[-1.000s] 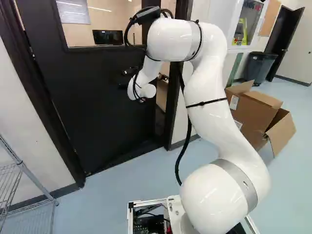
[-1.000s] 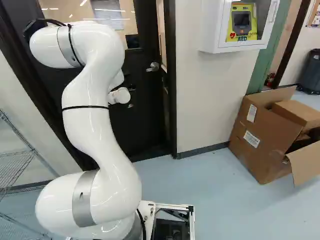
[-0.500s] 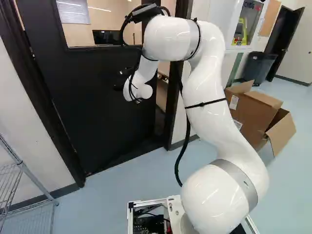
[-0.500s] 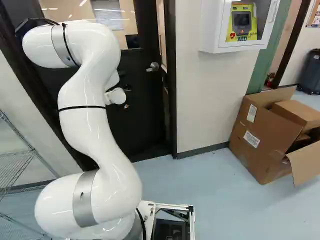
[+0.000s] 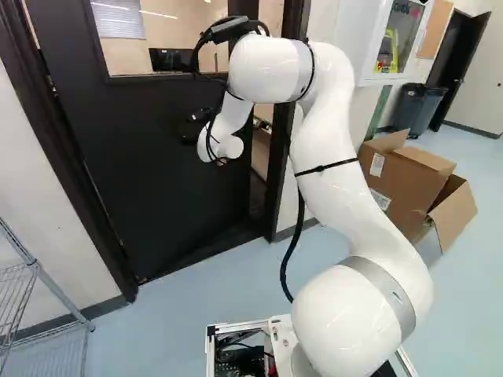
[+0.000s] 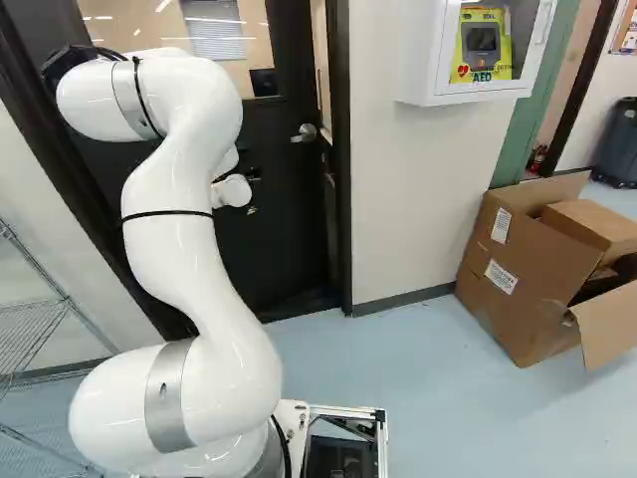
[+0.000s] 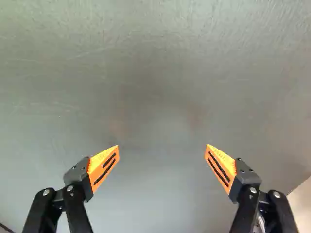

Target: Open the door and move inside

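Gripper (image 5: 192, 128) fingers stand spread wide with nothing between them, their orange pads (image 7: 103, 167) angled toward each other and facing the dark panel of the door (image 5: 157, 165). Two faint orange smudges show on that panel ahead of the pads; whether the fingertips touch it, I can't tell. Beside one finger, past the panel's edge, is a pale patch. The door stands ajar, with a gap between its free edge and the dark frame (image 6: 339, 199) through which part of the room beyond shows. Its silver lever handle (image 6: 305, 133) sits near that free edge, apart from the gripper. The white arm (image 5: 338, 149) rises from its lowest joint and bends over toward the door, black cable running along it. Through the door's window (image 5: 192, 31) you can see blinds (image 5: 119, 20) and a black monitor (image 5: 174, 60). Right of the frame in the right base view, a white cabinet (image 6: 418, 85) holding a yellow device (image 6: 498, 60) hangs on the wall (image 6: 403, 199), with an open cardboard box (image 6: 528, 284) below on the blue-grey floor (image 6: 418, 368). A dark bin (image 5: 416, 110) stands farther back, and a wire shelf (image 5: 59, 292) is at the left of the left base view.
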{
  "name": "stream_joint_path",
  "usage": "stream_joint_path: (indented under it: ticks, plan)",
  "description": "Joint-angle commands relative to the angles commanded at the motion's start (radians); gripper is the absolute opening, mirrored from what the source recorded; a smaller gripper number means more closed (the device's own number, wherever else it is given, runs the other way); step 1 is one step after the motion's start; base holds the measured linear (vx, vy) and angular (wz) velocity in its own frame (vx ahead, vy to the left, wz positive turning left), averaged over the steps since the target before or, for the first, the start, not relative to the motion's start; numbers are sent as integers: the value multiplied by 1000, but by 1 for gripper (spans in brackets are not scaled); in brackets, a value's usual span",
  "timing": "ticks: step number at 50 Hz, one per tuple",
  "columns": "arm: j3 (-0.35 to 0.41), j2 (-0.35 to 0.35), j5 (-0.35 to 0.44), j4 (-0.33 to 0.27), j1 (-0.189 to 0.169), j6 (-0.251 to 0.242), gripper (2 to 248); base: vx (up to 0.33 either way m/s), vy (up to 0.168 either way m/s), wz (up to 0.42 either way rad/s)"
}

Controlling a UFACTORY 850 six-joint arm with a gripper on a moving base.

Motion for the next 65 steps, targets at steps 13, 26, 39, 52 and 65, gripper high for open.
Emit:
stream_joint_path:
  ticks: [13,26,39,52,65]
  plan:
    - [-57,-41,0,0,-2,0,247,0,0,0]
    - [-119,-85,0,0,-1,0,247,0,0,0]
    - [-186,-132,0,0,3,0,247,0,0,0]
    - [-259,-183,0,0,9,0,247,0,0,0]
    - [-334,-235,0,0,18,0,247,0,0,0]
